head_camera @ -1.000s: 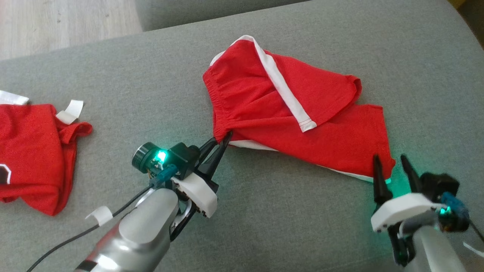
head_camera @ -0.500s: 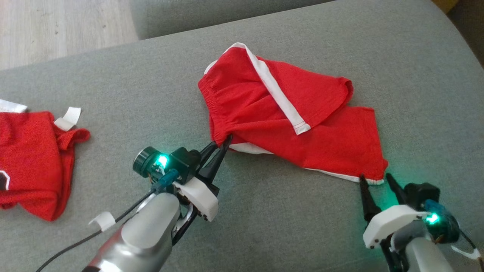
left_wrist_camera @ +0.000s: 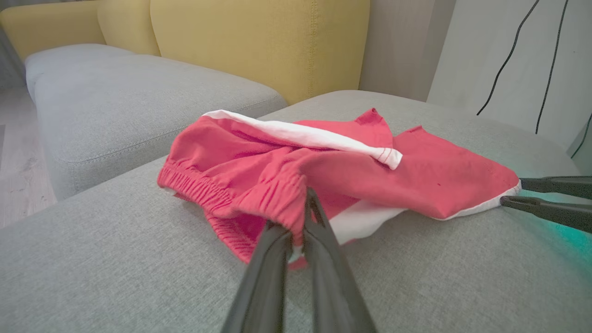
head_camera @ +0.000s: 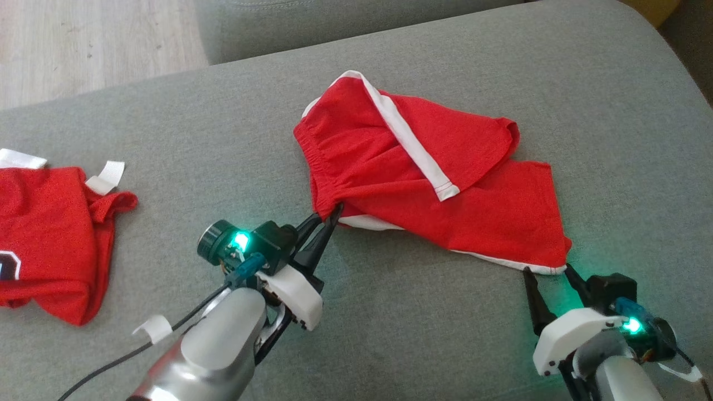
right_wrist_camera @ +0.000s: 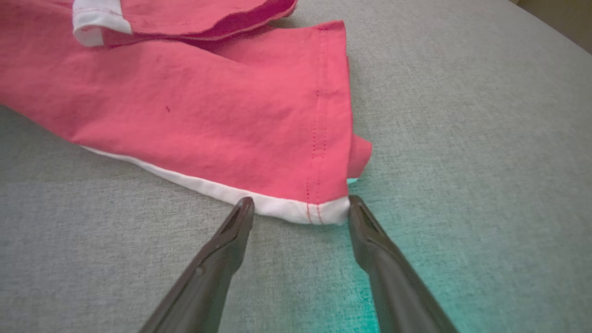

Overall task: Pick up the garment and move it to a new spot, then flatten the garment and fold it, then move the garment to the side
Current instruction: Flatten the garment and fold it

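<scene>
The garment [head_camera: 423, 184] is a pair of red shorts with white side stripes, lying rumpled on the grey cushion [head_camera: 390, 312], one leg folded over the other. My left gripper [head_camera: 330, 211] is shut on the garment's elastic waistband corner [left_wrist_camera: 289, 208]. My right gripper [head_camera: 547, 270] stands open at the hem corner of the lower leg [right_wrist_camera: 323, 208], its fingertips on either side of the white-edged corner, resting on the cushion. The right gripper's fingers [left_wrist_camera: 545, 194] also show at the right edge of the left wrist view.
A second red garment [head_camera: 50, 234] with white tags lies at the cushion's left end. Wooden floor [head_camera: 83, 39] shows beyond the far left edge. Another grey cushion [left_wrist_camera: 115, 101] and a yellow sofa back [left_wrist_camera: 259, 41] lie beyond the shorts.
My right gripper has drawn back toward me, from over the leg's hem to just at its corner, still open. The left gripper keeps its hold on the waistband. The head view shifted slightly.
</scene>
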